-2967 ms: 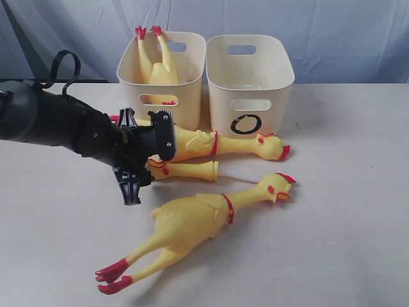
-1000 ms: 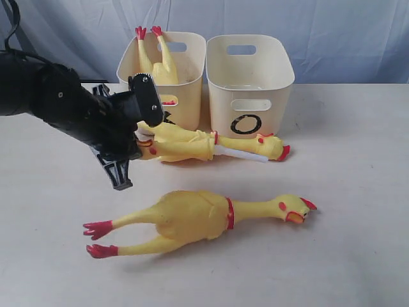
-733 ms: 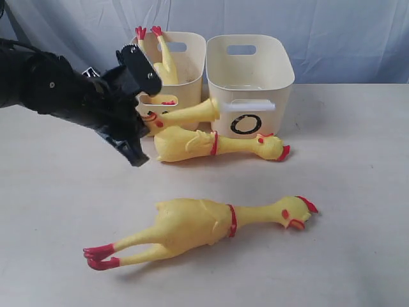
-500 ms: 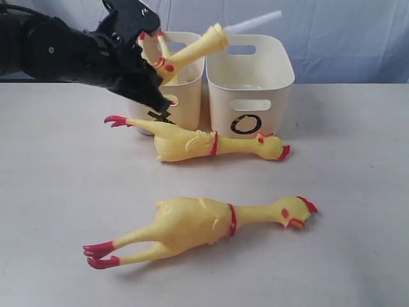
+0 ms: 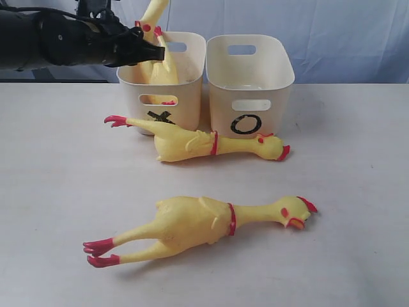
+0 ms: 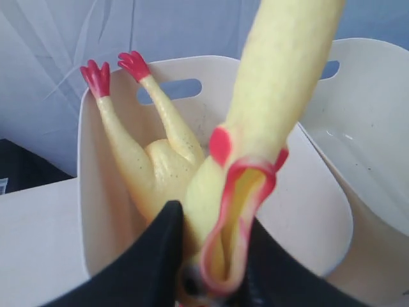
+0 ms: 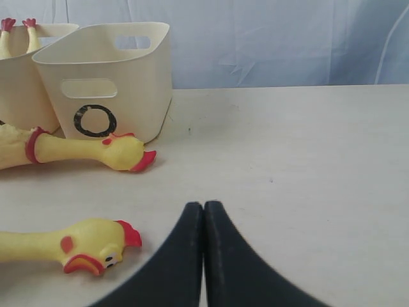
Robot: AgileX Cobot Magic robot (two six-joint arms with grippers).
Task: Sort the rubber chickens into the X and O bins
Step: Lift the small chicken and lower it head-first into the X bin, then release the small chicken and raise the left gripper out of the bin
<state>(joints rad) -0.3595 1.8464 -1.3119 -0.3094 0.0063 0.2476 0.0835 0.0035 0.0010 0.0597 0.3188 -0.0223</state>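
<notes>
Item 1: X bin (image 5: 188,89), a cream tub with slot handles, its front marked with a black X (image 5: 163,117) whose lower edge is crossed by a chicken's leg. Item 2: O bin (image 5: 275,89), a matching tub just beside it, its front marked with a clear black O (image 5: 246,123); the little of its inside that shows is bare. Item 3: small chicken piece (image 5: 155,11), a yellow neck with a red-rimmed open beak and a red spot. The left jaws are clamped on its beak end and hold it above the X bin, at the end of the black left arm (image 5: 57,45). The neck rises steeply out of the top of the exterior view, and the left wrist view shows the X bin's opening right behind it. Item 4: binned chicken (image 5: 163,69), head down inside the X bin with its red feet above the rim. Item 5: middle chicken (image 5: 192,144), lying on the pale surface (image 5: 358,192) along the fronts of both bins, feet below the X and head below the O. Item 6: near chicken (image 5: 192,220), lying well apart from the bins with its head toward the right arm's side. The right jaws are pressed together with nothing between them, well above the surface. The near chicken's head lies close by, clear of them.
</notes>
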